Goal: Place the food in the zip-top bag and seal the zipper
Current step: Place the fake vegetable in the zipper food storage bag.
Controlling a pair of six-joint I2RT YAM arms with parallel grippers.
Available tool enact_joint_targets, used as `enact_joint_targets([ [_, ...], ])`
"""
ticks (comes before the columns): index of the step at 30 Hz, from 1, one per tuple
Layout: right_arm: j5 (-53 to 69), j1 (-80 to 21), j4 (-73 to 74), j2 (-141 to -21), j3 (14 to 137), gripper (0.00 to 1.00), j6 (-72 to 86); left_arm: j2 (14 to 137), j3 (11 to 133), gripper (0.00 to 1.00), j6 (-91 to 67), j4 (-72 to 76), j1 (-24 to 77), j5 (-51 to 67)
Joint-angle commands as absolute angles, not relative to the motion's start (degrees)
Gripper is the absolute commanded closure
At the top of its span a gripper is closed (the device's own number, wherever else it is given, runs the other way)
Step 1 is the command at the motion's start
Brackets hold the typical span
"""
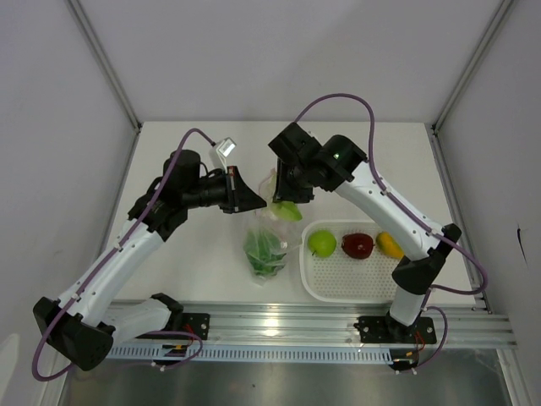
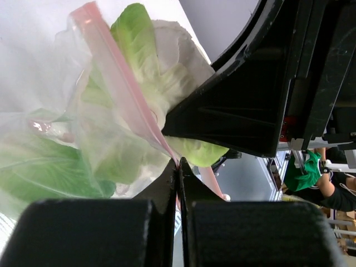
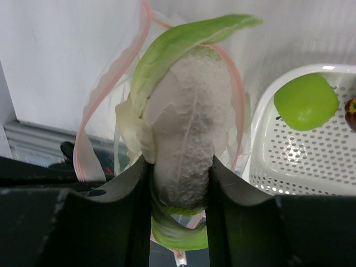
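Left gripper (image 2: 178, 169) is fully closed, pinching the pink zipper (image 2: 130, 94) strip at the mouth of the zip-top bag (image 1: 275, 223) and holding that edge up off the counter (image 1: 211, 262). Right gripper (image 3: 179, 167) is partly closed on the white cauliflower (image 3: 189, 111), which has green leaves wrapped round it. The cauliflower sits right at the bag's mouth with the zipper looping around it; the mouth is open, not sealed. Green leafy lettuce (image 1: 264, 252) is already inside the bag, low down. Green apple (image 1: 321, 244), dark red apple (image 1: 357, 245) and yellow-orange fruit (image 1: 390, 245) lie in a row in the white perforated basket (image 1: 338, 283), just right of the bag.
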State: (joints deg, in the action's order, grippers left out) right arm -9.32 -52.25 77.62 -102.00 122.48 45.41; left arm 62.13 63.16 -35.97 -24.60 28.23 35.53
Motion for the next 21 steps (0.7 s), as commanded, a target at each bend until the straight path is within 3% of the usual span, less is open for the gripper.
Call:
enact_joint_targets([
  [1,-17.6,-53.3,80.7,-100.9,123.7,1.0,53.8,62.0,64.1,1.0,-35.9,-22.4,28.2,36.6],
  [12,-29.3,-61.6,82.6,-104.7,122.3,0.93,64.3,62.2,64.8,0.99,-37.3,-20.8,28.3,36.4],
  [21,-33.7,-68.0,77.3,-101.8,115.7,0.89,56.4,62.8,65.5,0.99,-36.6,-21.8,28.3,35.9],
])
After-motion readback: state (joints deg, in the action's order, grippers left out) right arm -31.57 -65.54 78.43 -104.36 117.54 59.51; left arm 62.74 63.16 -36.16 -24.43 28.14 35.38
